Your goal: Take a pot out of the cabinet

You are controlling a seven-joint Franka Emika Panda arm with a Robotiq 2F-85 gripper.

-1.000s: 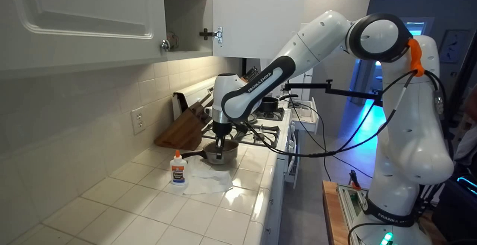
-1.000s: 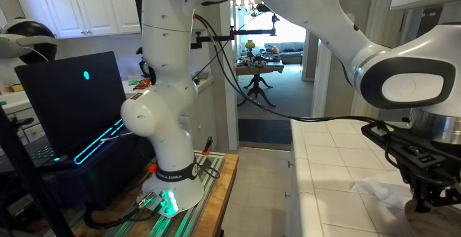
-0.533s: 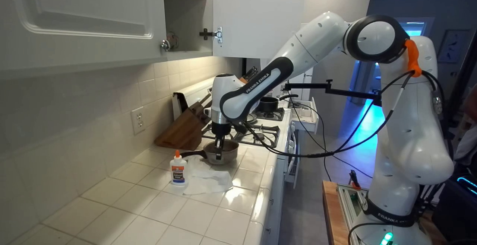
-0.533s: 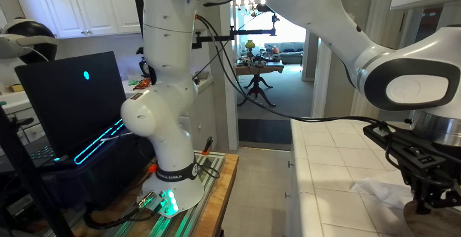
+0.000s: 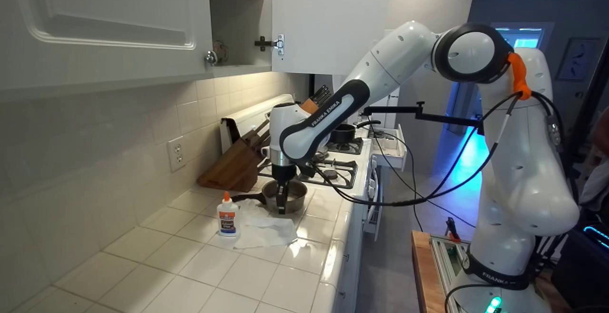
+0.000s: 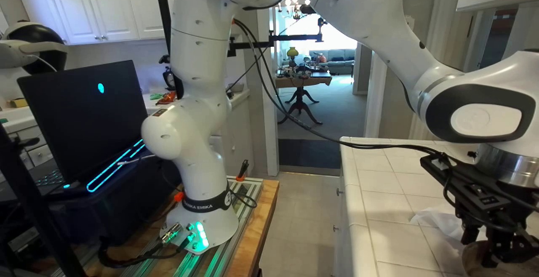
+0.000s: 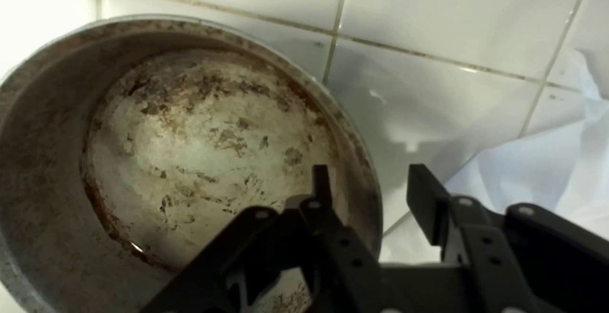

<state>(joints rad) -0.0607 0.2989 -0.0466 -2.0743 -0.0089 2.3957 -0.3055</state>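
The grey-steel pot [image 5: 298, 200] sits on the tiled counter, its dark handle toward the wall. Its rim also shows in an exterior view [image 6: 470, 257], cut off by the frame edge. In the wrist view the pot [image 7: 204, 141] is empty and stained inside. My gripper [image 5: 282, 208] points down at the pot's near rim. In the wrist view the gripper [image 7: 368, 175] is open: one finger is over the inside, the other outside, the rim between them with gaps on both sides. The white cabinet [image 5: 114, 73] hangs above; one door [image 5: 328, 18] stands open, showing a shadowed interior.
A glue bottle [image 5: 228, 218] and a crumpled white paper [image 5: 271, 233] lie near the pot. A knife block [image 5: 235, 165] stands by the wall. Behind is the stove [image 5: 352, 175] with a black pot [image 5: 342, 133]. A cable [image 5: 395, 203] hangs from the arm over the counter's edge.
The arm has come down a little. The gripper's fingers have spread apart around the rim. The pot sits slightly lower and has shifted a little toward the near side.
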